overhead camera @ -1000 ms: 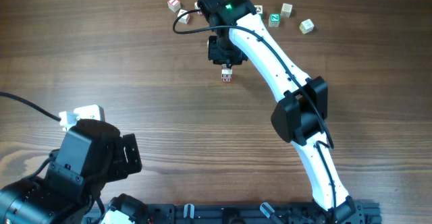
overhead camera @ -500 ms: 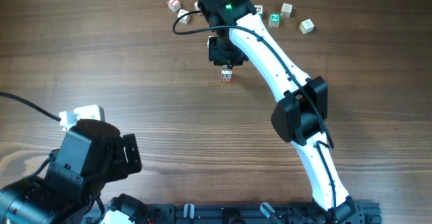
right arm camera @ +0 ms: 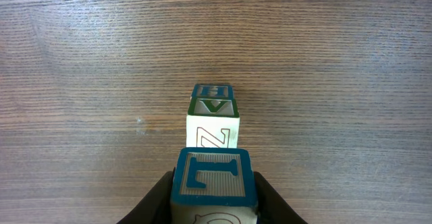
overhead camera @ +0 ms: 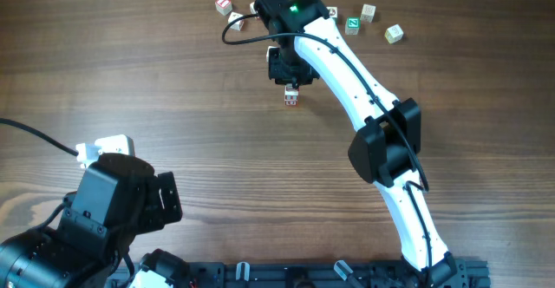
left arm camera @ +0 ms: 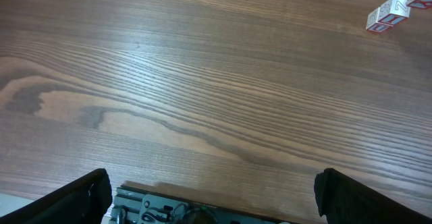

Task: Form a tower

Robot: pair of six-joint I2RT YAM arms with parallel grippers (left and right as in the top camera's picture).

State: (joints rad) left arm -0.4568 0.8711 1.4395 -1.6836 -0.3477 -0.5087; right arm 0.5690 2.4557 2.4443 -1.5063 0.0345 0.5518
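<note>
Toward 12 o'clock on the brown wood-grain table (overhead camera: 173, 106), the right gripper (overhead camera: 290, 83) pinches a blue-framed pale wooden cube (right arm camera: 213, 177) between its two black fingers (right arm camera: 157, 199), which press on the cube's sides. The coming move turns on where the tower (right arm camera: 212, 124), a narrow one-cube-wide stack of pale wooden printed cubes, stands from that grip. Seen from the right wrist, it rises at 12 o'clock of the held cube, just beyond its far edge. It is centred on the same line, with no visible offset toward 3 or 9. From overhead, the stack shows just at 6 o'clock of the gripper, close beside it. Its long axis is upright, so both cameras look nearly down its length and only the top face and one printed side show. I cannot tell whether the cube already rides higher than that top face. My reading is that the cube needs to go forward along the 12 o'clock line until it covers the top face, then descend squarely. The left gripper (left arm camera: 217, 196), fingers spread wide and empty, sits at about 8 o'clock on the table, well apart, so the right arm is clearly nearer.
</note>
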